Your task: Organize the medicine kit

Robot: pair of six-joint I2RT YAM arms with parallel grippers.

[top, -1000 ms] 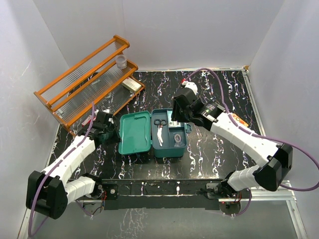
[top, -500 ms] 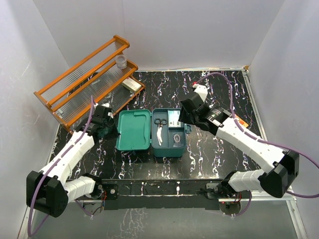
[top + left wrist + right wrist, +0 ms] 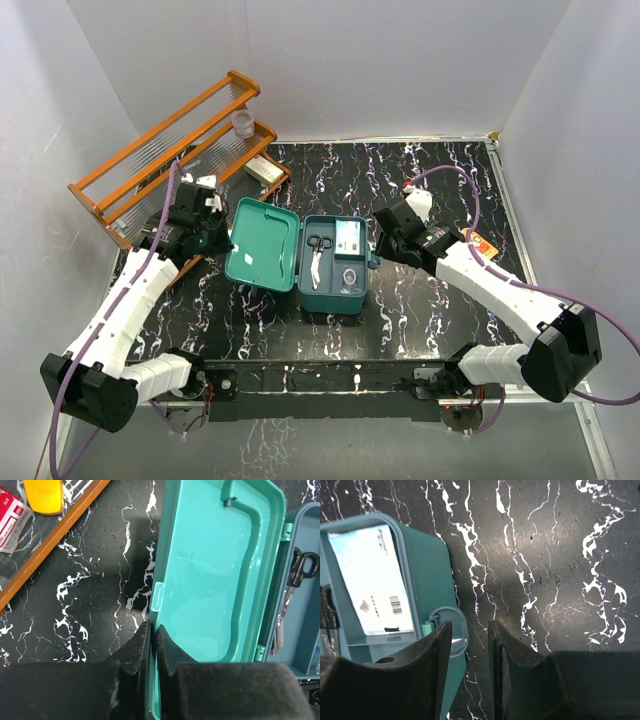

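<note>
the table is black with white marble veins, with white walls on three sides. near its middle stands the medicine kit, base flat on the surface, lid swung open to the left. the orange wooden rack stands slantwise at the far left corner.

No legible text or labels

It looked like a robotics lab test cell: plain white panels boxed in a black marbled table on the left, right and far sides, with a metal mounting rail along its near edge.
</note>
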